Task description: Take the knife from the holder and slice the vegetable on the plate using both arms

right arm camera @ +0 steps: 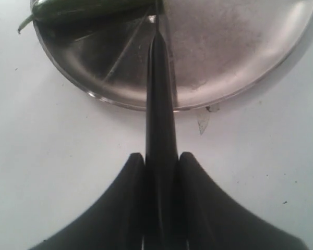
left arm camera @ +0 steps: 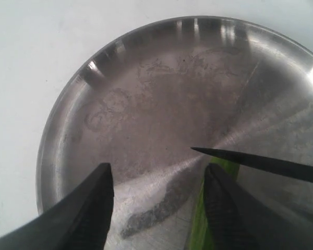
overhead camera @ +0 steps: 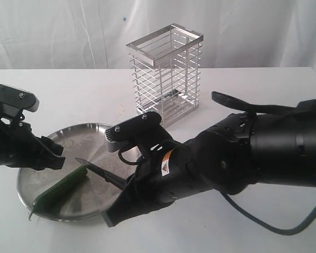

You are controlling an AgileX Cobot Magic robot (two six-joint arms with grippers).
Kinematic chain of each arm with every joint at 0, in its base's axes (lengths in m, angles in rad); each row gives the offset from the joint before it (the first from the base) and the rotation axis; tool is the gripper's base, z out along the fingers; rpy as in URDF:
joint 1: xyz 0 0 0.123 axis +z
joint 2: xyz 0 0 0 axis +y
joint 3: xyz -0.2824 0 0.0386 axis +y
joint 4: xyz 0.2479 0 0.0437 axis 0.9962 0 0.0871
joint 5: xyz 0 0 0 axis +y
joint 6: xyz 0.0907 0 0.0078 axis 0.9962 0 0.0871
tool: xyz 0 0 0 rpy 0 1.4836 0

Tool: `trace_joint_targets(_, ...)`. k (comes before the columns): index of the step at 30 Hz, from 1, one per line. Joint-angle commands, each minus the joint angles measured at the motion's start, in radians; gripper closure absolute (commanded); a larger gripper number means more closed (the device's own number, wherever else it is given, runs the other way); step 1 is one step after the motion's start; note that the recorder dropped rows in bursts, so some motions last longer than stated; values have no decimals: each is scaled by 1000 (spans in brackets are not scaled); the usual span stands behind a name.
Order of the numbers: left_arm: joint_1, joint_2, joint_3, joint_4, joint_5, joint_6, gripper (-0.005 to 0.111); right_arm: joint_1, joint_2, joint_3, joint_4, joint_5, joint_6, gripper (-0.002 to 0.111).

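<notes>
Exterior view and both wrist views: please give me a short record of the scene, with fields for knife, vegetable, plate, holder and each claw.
knife: out of the holder, gripped by the handle, blade over the plate near the vegetable
vegetable: lies on the plate, appears whole
plate: on the white table
holder: upright behind the plate, no knife inside
right claw: shut on the knife
left claw: open above the plate, holds nothing

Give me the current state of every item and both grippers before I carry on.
Slim black knife: out of holder, clamped, tip over plate.
Tall wire holder: upright, no knife seen inside.
Dark-green vegetable: lying on plate, looks uncut.
Round steel plate: flat on table.
Left gripper: open, above plate.
Right gripper: shut on knife.
</notes>
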Motion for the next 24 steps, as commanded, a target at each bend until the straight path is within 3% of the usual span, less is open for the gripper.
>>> trace_joint_targets(1, -6, -10, -2, -23, 12, -6, 50, 2, 0, -3, 6, -28, 3, 108)
trace_joint_targets(24, -6, -10, -2, -38, 36, -6, 50, 2, 0, -3, 12, -69, 7, 108)
